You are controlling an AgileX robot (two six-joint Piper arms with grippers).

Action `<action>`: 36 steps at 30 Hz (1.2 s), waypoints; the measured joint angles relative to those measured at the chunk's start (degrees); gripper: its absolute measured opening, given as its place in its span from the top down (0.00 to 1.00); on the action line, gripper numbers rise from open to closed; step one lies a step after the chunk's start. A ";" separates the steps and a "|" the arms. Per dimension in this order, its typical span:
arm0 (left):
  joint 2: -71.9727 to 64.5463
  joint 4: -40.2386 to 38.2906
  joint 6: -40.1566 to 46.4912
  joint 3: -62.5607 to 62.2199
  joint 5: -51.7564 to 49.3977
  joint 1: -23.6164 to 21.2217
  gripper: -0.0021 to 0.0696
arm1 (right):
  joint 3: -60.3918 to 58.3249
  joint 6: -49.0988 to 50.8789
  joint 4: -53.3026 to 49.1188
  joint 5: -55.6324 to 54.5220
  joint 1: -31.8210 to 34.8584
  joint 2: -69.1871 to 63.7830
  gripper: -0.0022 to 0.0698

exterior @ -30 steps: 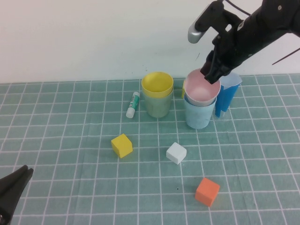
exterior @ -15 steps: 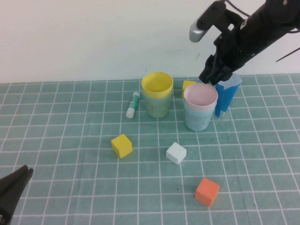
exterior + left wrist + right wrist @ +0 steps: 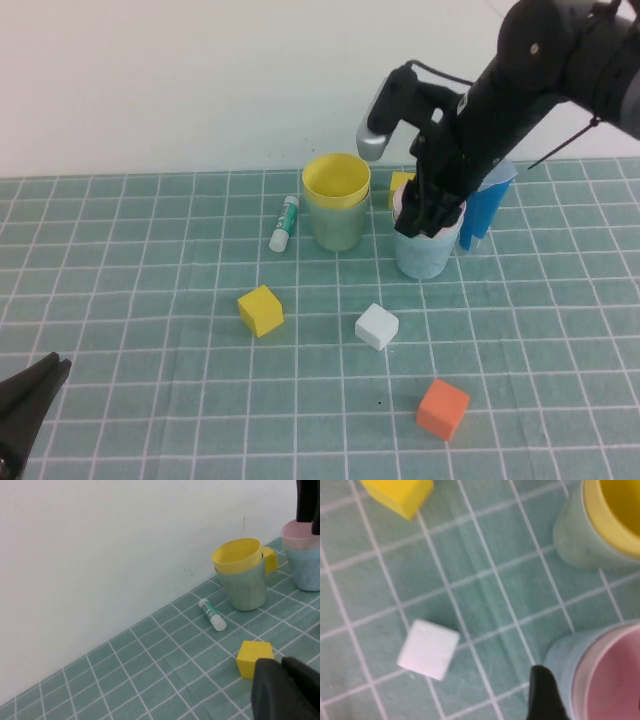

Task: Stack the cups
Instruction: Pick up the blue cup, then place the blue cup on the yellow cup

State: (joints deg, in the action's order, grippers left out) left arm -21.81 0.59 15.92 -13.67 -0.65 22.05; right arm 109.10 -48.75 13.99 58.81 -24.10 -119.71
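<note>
Upper right of centre in the high view, the right tool hangs over the pastel pink plastic cup, which sits nested in the light blue plastic cup. Its jaws look spread, one black finger outside the blue cup's wall, nothing gripped (pink cup rests on its own in the blue one).

Just left of that pair, the pastel yellow plastic cup sits nested in the pale green plastic cup, so two stacks of two stand side by side, apart.

Right of the blue cup, partly behind the arm, stands a taller dark blue paper cone. A small yellow block peeks out behind, btwn the two stacks.

On the green gridded table: a white glue stick w/ green label left of the green cup, a yellow cube, a white cube and an orange cube lower in frame.

Bottom left corner: left tool, closed, empty, high over the table, well apart from the cups.
</note>
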 joint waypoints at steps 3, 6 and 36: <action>0.00 0.00 0.00 0.00 -0.33 0.00 0.97 | 0.00 3.08 -3.98 -0.08 -0.04 -1.96 0.42; 0.00 0.00 0.00 0.00 -0.47 0.00 0.97 | 0.00 4.90 -5.49 -0.12 -0.04 -3.69 0.42; 0.00 0.00 2.60 2.91 4.44 0.00 0.97 | 25.14 3.36 6.22 8.13 -3.75 -5.12 0.90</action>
State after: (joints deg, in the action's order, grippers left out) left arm -21.81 0.59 18.52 -10.77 3.79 22.05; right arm 134.24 -45.39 20.21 66.94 -27.85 -124.83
